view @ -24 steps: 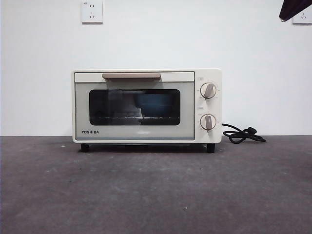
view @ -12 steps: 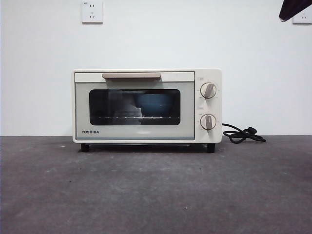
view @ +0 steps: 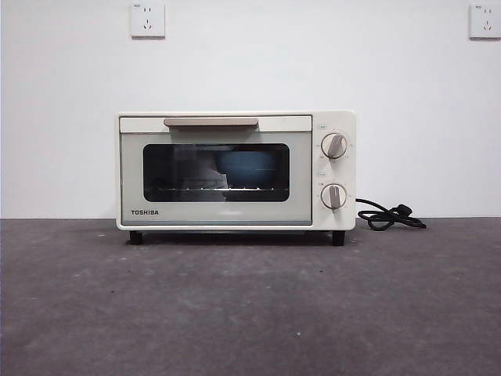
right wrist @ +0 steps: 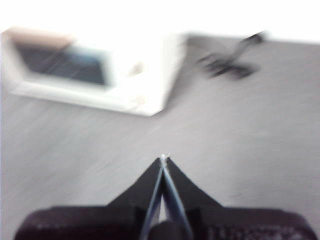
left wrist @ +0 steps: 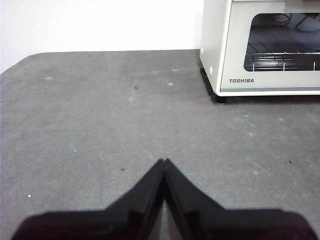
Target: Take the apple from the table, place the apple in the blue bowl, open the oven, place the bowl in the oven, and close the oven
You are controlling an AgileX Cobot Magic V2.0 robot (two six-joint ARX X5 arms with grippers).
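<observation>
Front view: the boxy cream oven [view: 236, 171] stands door-shut on the mottled grey table [view: 250, 313]; the matte blue bowl [view: 249, 168] shows behind its dark glass. The black arm tip formerly above the oven's right has gone.

Left wrist view: left gripper [left wrist: 164, 161], jaws together, near the oven.

Right wrist view, blurred: right gripper [right wrist: 163, 158], jaws together, before the oven.

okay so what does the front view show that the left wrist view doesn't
Only the front view shows the deep blue bowl behind the dark glass door, the beige bar handle, two knobs, the black cord and the wall sockets. Only the left wrist view shows the left gripper, jaws shut, holding nothing. Both show the shut cream-white Toshiba oven on the dark grey table.
</observation>
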